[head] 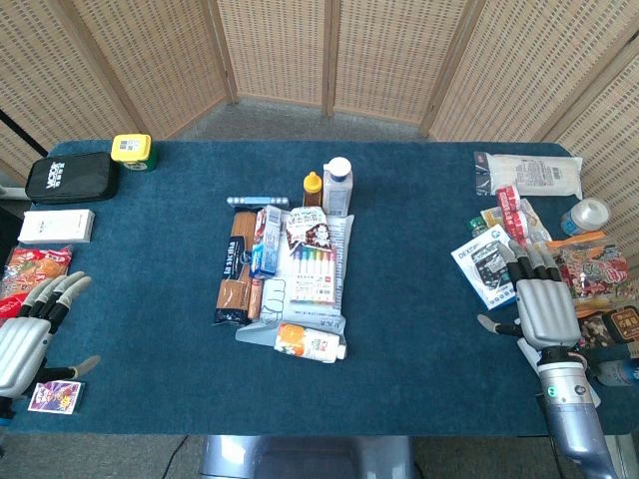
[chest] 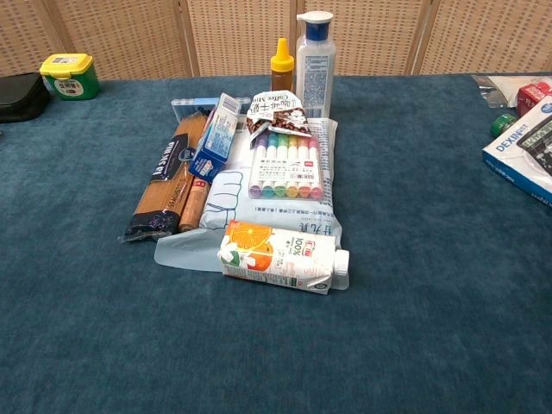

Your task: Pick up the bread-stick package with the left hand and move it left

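Wicker screens at the back, blue-clothed table in front. Found the left hand low at the near edge, fingers spread and nothing in it; out of sight from the chest camera. Found the right hand empty as well, fingers straight and apart, close to a white box.

Spotted the pack well off to the right of the left hand and somewhat further out. Lay flat there, long axis pointing away, on the hand-side flank of the central pile. Was touched along its far long side by a thinner brown roll and crowded near its far end by a blue carton. Kept its long side toward the left hand bare.

Judged it light, long and fairly stiff, wrapped in slick crackly film, with brittle contents likely to snap if squeezed hard or lifted by one end. Would take it across the middle, by the dark label, thumb on the bare side and fingers over the top. Expected little room for fingertips on the crowded side, and some risk of dragging the carton along.
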Controlling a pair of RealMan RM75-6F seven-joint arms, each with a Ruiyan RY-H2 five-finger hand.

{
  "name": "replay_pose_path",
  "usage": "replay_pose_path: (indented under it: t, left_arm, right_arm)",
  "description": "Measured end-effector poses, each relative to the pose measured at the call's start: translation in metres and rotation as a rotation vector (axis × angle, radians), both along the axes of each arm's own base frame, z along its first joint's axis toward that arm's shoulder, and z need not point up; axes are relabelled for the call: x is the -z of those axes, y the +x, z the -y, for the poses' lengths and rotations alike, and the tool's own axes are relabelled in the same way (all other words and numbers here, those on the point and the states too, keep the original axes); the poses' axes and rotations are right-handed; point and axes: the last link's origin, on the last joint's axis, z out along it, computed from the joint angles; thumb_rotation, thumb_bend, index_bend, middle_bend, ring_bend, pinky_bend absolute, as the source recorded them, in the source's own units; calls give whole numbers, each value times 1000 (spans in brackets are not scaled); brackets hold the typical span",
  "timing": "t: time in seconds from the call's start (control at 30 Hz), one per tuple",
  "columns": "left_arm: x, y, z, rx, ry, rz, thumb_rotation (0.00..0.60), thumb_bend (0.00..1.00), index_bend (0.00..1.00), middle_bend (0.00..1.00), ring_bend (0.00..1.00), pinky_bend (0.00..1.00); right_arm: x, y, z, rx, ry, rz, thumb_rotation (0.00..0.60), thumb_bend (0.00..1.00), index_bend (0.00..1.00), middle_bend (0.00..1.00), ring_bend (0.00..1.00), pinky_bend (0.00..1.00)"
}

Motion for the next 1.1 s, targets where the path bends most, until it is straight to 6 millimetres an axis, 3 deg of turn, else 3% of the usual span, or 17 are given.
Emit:
replay_pose_path:
  t: [0.37, 0.7, 1.1]
  left_arm:
    - [8, 4, -11, 38, -89, -49, 600, 183, 0, 0, 0, 0]
    - [27, 14, -23, 93, -206, -170, 600, 184, 0, 6, 0, 0]
    - [59, 41, -54, 184, -338, -265, 600, 189, 0, 37, 0, 0]
  right_arm:
    - [2, 2, 2, 3, 14, -8, 490, 0, 0, 0, 0, 0]
    - [-3, 2, 2, 6, 6, -10, 493, 0, 0, 0, 0, 0]
    - [-8, 1, 3, 19, -1, -12, 497, 0, 0, 0, 0, 0]
